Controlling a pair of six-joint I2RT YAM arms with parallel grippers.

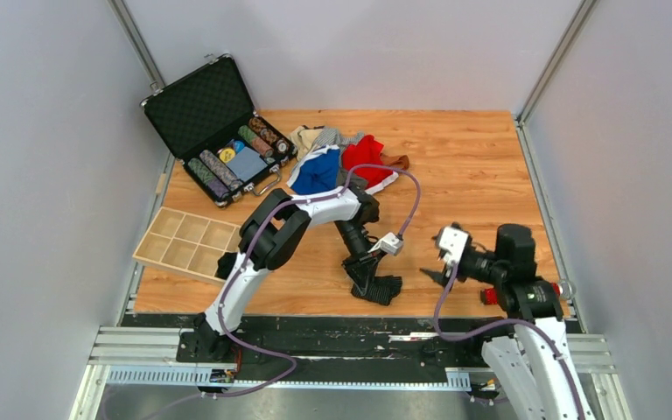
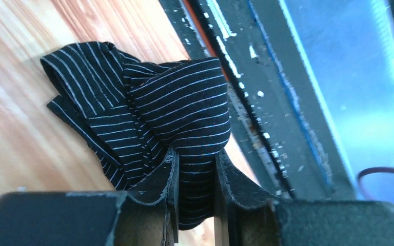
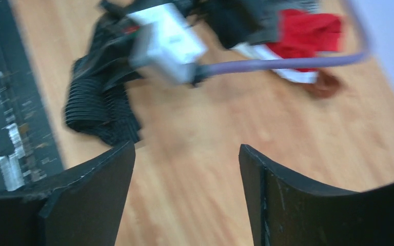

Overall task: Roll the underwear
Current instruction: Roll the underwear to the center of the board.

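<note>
A black underwear with thin white stripes [image 1: 383,287] lies crumpled near the table's front edge. My left gripper [image 1: 369,278] is shut on a fold of it; in the left wrist view the striped cloth [image 2: 179,102] runs between my fingers [image 2: 166,174]. My right gripper [image 1: 433,276] is open and empty, to the right of the black underwear, over bare wood. In the right wrist view the black underwear [image 3: 100,113] lies ahead at the left. A pile of other underwear, blue with white trim [image 1: 318,169], red [image 1: 368,157] and beige [image 1: 304,136], lies at the back.
An open black case [image 1: 214,122] with striped poker chips stands at the back left. A wooden compartment tray [image 1: 185,242] lies at the left edge. The black metal rail [image 1: 332,328] runs along the table's front edge, close to the black underwear.
</note>
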